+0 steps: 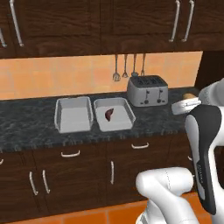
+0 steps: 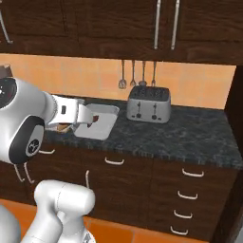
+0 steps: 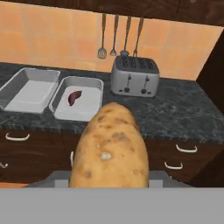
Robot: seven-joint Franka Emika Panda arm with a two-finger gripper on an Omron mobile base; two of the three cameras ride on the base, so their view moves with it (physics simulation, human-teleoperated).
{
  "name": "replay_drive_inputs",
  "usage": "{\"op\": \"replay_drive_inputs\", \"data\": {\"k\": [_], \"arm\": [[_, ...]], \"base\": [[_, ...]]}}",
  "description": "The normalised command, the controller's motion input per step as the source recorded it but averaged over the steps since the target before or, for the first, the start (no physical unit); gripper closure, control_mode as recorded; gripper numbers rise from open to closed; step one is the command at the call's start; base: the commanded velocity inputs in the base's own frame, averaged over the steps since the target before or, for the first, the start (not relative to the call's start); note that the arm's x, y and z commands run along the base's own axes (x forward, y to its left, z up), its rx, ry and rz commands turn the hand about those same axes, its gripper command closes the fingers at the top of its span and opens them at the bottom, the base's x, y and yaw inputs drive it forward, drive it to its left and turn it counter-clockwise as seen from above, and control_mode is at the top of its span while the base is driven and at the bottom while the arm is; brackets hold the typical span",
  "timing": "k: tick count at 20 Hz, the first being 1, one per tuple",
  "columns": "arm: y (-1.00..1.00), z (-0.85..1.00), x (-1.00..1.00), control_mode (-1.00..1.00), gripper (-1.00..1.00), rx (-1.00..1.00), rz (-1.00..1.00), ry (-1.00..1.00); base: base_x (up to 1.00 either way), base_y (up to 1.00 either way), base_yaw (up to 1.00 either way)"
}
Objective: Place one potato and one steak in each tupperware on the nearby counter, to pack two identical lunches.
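A brown-speckled yellow potato (image 3: pixel 110 151) looms close in the hand view, held in my gripper (image 1: pixel 187 100), which is shut on it; the potato hides the fingertips. I hold it in the air in front of the counter (image 1: pixel 26 127), left of the toaster. Two light grey tupperware tubs stand side by side on the counter. The left tub (image 1: pixel 73 114) has nothing in it. The right tub (image 1: pixel 120 120) holds one dark red steak (image 1: pixel 108 113), which the hand view also catches as the steak (image 3: pixel 74 97) in its tub (image 3: pixel 89 109).
A silver toaster (image 1: pixel 148 90) stands on the counter just right of the tubs. Metal utensils (image 1: pixel 129 65) hang on the orange tiled wall behind it. Dark drawers with white handles (image 1: pixel 140 145) run below the counter. A tall dark cabinet (image 2: pixel 235 95) borders the counter's right end.
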Motion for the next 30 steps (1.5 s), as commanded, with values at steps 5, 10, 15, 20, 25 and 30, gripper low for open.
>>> {"op": "replay_drive_inputs", "data": {"k": [5, 10, 15, 20, 25, 30], "arm": [[0.00, 0.00, 0.00, 1.00, 1.00, 0.00, 0.00, 0.00], [0.00, 0.00, 0.00, 1.00, 1.00, 0.00, 0.00, 0.00], [0.00, 0.00, 0.00, 1.00, 1.00, 0.00, 0.00, 0.00], [-0.02, -0.49, 0.11, -1.00, 1.00, 0.08, 0.05, -0.01], [0.03, -1.00, 0.95, -1.00, 1.00, 0.06, 0.05, 0.17], [0.13, -0.63, 1.00, -1.00, 1.00, 0.00, -0.01, 0.15]], "base": [[0.81, 1.00, 0.01], [0.11, 0.98, 0.03], [0.59, 0.42, 0.06], [0.19, 0.00, 0.04], [0.00, 0.00, 0.00], [0.00, 0.00, 0.00]]}}
